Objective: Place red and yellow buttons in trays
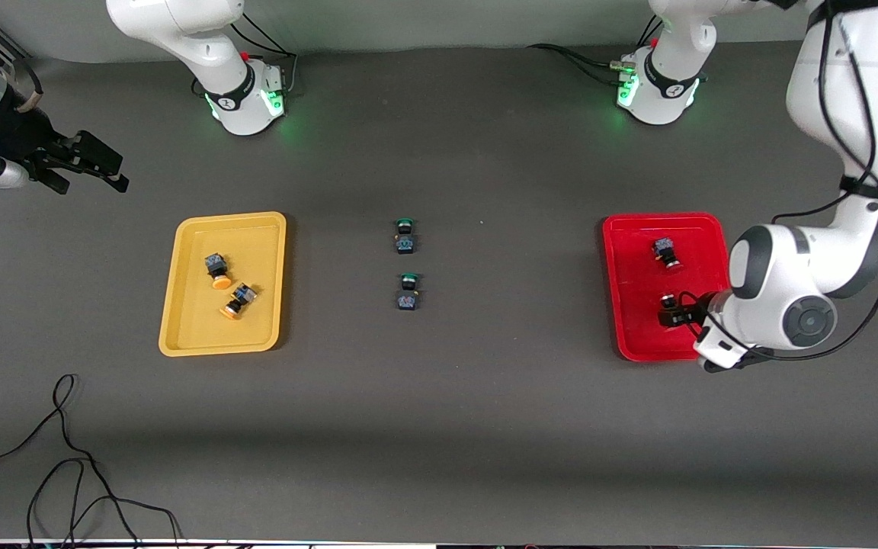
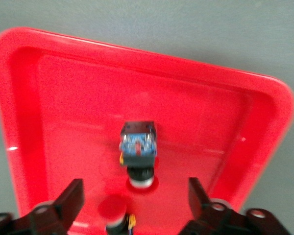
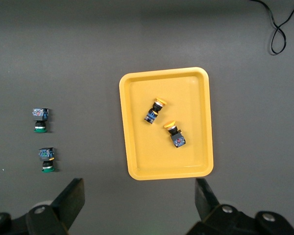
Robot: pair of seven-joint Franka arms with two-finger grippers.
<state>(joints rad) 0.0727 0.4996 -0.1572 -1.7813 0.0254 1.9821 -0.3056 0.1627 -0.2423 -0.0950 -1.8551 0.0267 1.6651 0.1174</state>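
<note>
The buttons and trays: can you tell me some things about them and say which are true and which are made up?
1. Both yellow-capped buttons lie in the yellow tray. True.
2. The green-capped buttons are in the red tray. False: they sit on the table between the two trays.
3. The left gripper is open over the red tray, with a red-capped button between its fingers. True.
4. The red tray holds no button yet. False: a red-capped button lies in it, farther from the front camera than the left gripper.
5. The right gripper is shut on a button. False: it is open and holds nothing, up by the right arm's end of the table.
</note>
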